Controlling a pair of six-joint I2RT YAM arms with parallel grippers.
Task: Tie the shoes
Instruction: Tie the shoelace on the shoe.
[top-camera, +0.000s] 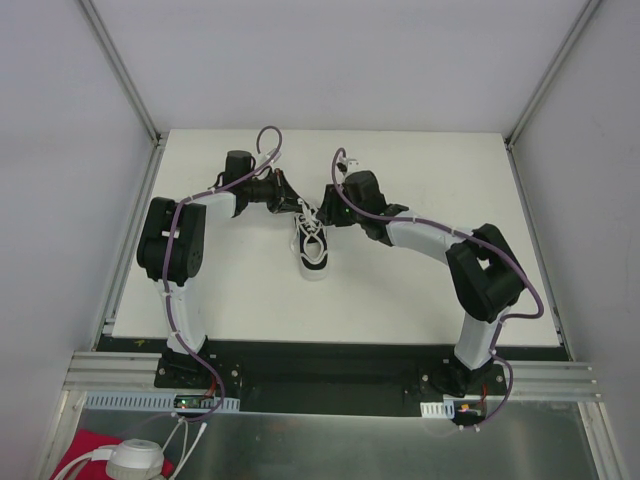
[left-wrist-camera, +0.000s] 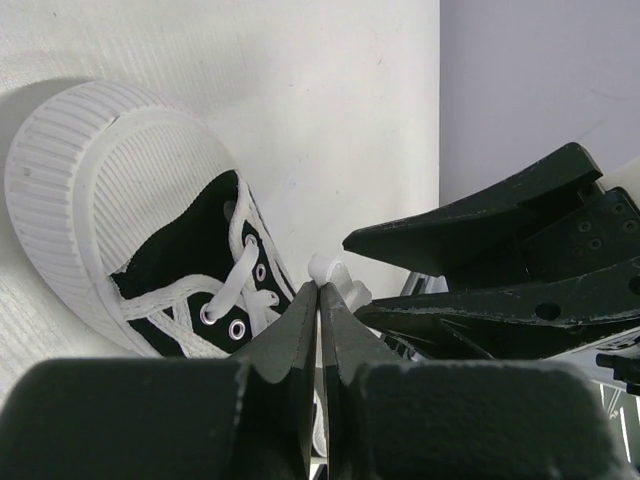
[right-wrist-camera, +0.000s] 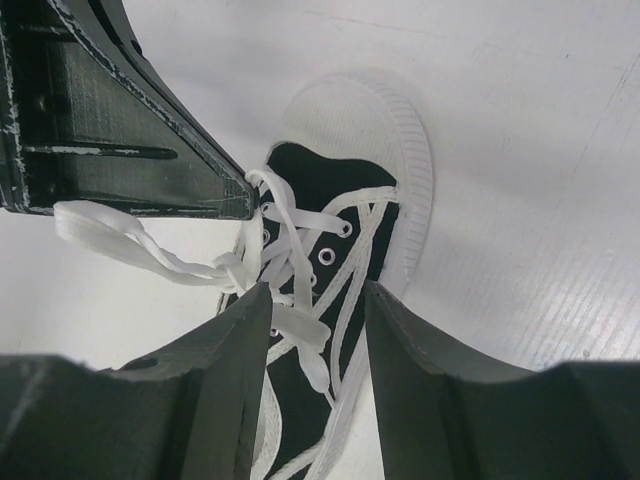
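shoe mid-surface, toe away from the arms | left gripper clamped on a lace, likely to keep it taut | right gripper apart just above the shoe, seemingly placed to take the other strand

The sneaker is black with a white, finely ribbed toe rim, white laces and silver-ringed eyelets. The table is plain white; the jaws are black.
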